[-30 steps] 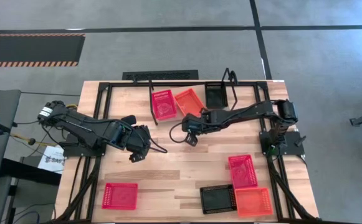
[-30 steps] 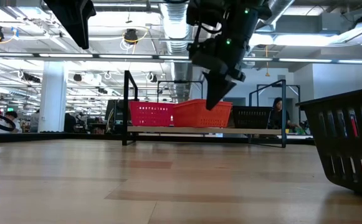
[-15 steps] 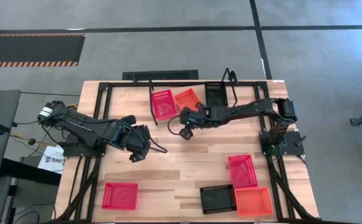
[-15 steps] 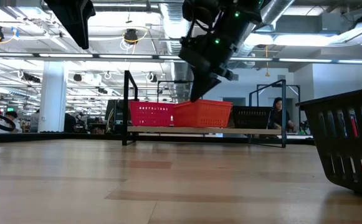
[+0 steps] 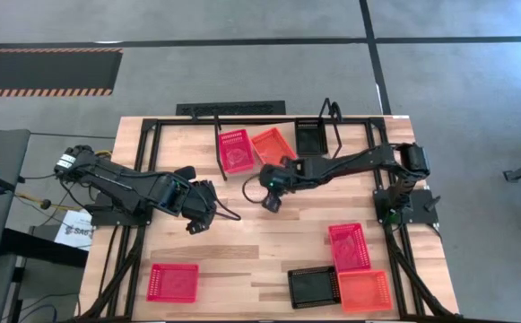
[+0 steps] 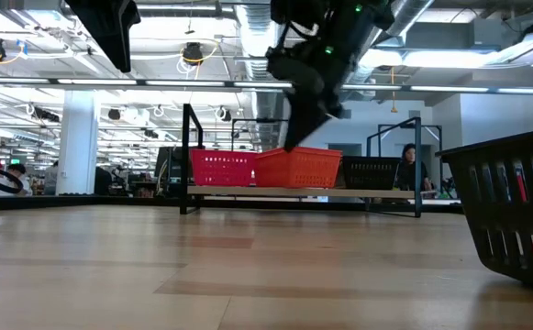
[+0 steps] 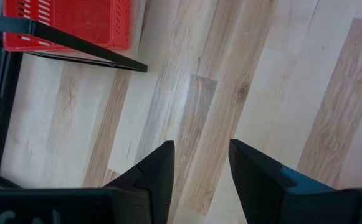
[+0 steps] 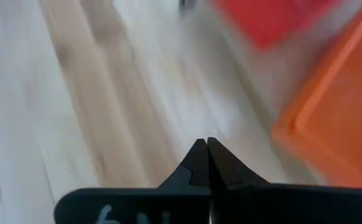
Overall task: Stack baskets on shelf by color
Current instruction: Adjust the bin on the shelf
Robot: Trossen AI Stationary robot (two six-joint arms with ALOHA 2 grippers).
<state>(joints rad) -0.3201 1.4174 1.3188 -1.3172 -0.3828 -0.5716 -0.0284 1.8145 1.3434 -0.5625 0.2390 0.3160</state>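
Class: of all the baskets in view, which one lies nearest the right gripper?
The orange basket on the shelf, between the pinkish-red and black ones. The right gripper hangs just in front of it.

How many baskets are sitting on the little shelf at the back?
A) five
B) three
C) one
B: on the shelf sit a pinkish-red basket, an orange basket and a black basket.

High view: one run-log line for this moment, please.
right gripper: shut, empty, near orange basket on shelf | left gripper: open, waiting
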